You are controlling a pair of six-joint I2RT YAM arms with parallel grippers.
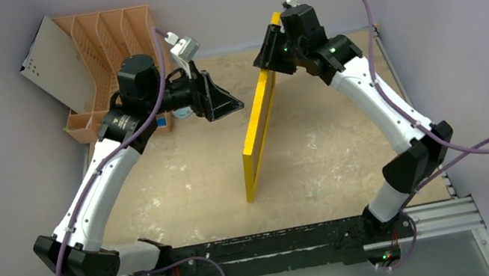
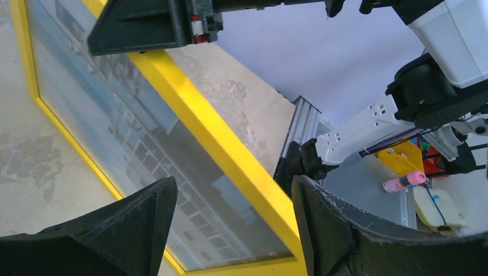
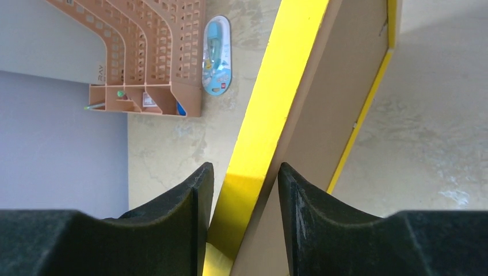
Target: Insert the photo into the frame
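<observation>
The right claw (image 3: 246,172) pinches the far top edge of the frame (image 1: 259,131), which stands on edge in the middle of the tabletop (image 1: 174,188). The left claw (image 2: 230,184) hangs wide open just left of it, facing the photo (image 2: 172,167) inside.

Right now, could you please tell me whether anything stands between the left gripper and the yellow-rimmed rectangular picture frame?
Nothing visible does. The left gripper, open, faces the clear front of the yellow-rimmed rectangular picture frame across bare air; the right gripper grips its upper edge.
</observation>
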